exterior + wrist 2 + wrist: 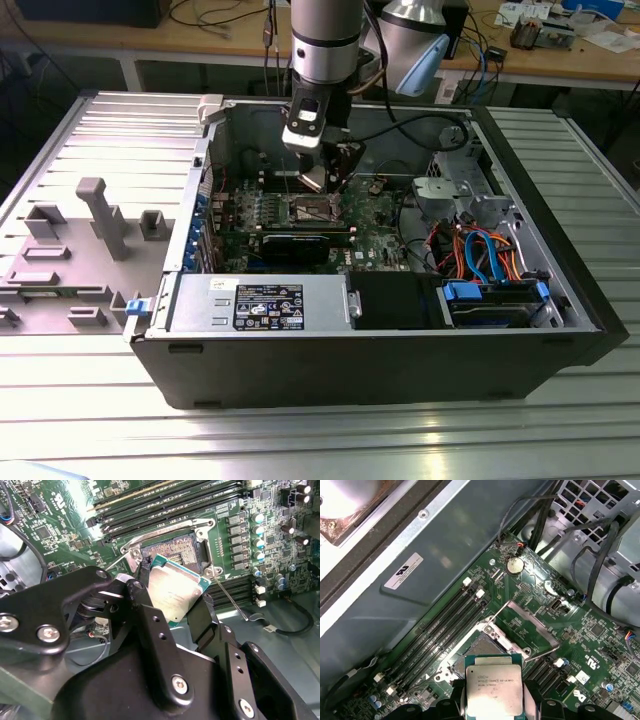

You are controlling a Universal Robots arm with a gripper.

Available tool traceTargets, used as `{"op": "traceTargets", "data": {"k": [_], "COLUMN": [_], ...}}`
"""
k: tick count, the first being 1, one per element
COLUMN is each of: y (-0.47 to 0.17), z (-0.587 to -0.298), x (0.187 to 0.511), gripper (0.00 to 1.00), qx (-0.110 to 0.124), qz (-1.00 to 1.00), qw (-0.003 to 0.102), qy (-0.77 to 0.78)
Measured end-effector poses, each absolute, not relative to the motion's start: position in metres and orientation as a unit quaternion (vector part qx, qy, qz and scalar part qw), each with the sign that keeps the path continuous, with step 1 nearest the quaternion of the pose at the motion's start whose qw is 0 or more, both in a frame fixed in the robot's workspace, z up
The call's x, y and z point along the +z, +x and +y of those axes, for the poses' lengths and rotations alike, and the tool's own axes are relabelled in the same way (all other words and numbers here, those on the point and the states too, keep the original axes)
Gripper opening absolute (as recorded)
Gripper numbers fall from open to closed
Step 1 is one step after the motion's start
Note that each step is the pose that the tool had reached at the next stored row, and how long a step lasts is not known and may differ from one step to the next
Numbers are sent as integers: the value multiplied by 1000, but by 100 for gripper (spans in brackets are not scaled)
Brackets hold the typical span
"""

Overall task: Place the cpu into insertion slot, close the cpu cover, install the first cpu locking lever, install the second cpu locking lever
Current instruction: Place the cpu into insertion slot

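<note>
Two black jaws clamp the flat, square, dull-silver cpu (493,692) just above the brown-gold insertion slot (171,550).

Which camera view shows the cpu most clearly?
The first wrist view: the cpu faces the camera, its metal top plainly visible. The second wrist view shows it tilted, edges partly hidden; the exterior view shows it from afar.

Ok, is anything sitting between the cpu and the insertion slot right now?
Nothing visible. The pincer holds the cpu above the insertion slot, whose contact field lies bare; the cpu cover is swung open to one side.
</note>
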State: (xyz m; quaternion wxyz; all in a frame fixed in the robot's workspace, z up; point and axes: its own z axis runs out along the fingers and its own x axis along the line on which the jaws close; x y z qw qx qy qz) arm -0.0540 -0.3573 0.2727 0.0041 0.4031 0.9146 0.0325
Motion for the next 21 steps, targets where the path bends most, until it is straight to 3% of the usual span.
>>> {"op": "traceTargets", "data": {"k": [21], "y": [-54], "z": [-357], "x": [273], "gripper": [55], "qx": [32], "qz": [901], "qw": [5], "qy": [433]}}
